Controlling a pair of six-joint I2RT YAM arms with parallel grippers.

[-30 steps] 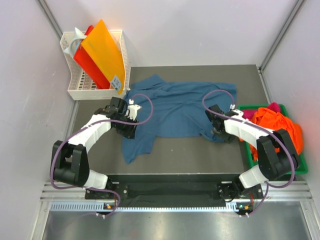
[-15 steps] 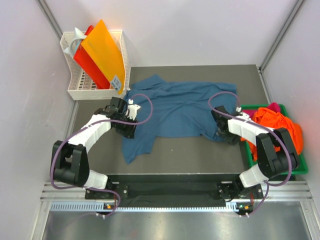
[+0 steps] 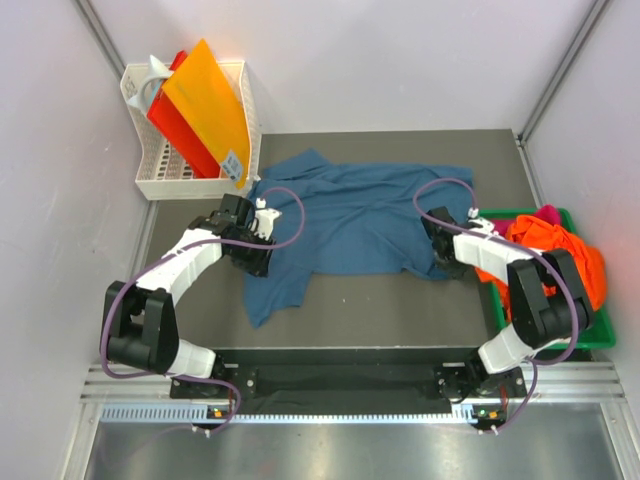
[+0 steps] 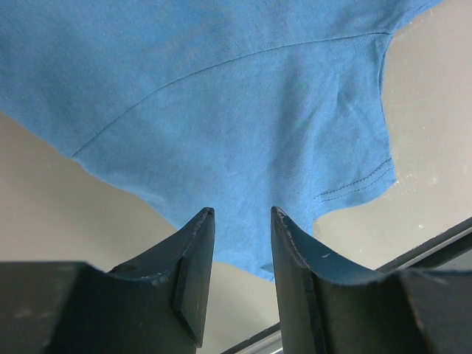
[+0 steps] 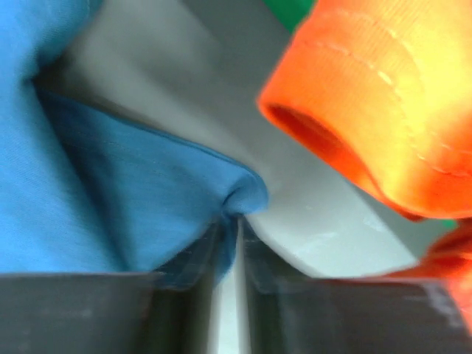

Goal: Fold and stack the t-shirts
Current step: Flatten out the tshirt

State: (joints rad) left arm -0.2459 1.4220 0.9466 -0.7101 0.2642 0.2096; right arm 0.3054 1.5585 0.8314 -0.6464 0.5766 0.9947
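A dark teal-blue t-shirt (image 3: 350,215) lies spread across the grey table, one sleeve pointing toward the front left. My left gripper (image 3: 260,238) hovers over its left part. In the left wrist view that gripper (image 4: 240,214) is open, the blue cloth (image 4: 221,88) lying flat beyond its fingertips. My right gripper (image 3: 442,252) sits at the shirt's right edge. In the right wrist view the right gripper (image 5: 237,221) is shut on a bunched fold of the blue shirt (image 5: 110,199). An orange t-shirt (image 3: 560,255) and a magenta one (image 3: 547,213) are heaped at the right.
A green tray (image 3: 505,213) at the table's right edge holds the orange and magenta heap; orange cloth (image 5: 383,96) hangs close to my right fingers. A white basket (image 3: 160,175) with orange and red folders (image 3: 205,100) stands at the back left.
The right gripper has closed, pinching the blue shirt's right edge, and has shifted slightly. The left arm and gripper have stayed where they were.
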